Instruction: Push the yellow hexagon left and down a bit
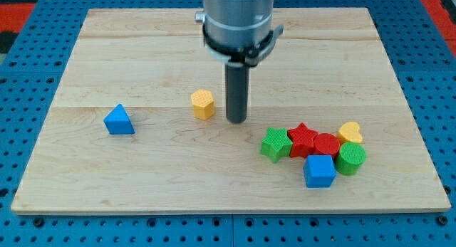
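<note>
While rod is standing upright over wooden tabletop [107,55], my tip [236,122] is sitting just right of yellow hexagon [203,104], small gap showing (no jaws on this end effector, so holding nothing). Blue triangle [119,120] is lying well apart at view's left. Green, red, blue and yellow blocks are clustering at lower right.

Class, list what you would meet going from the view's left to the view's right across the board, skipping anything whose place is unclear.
blue triangle → yellow hexagon → my tip → green star → red star
</note>
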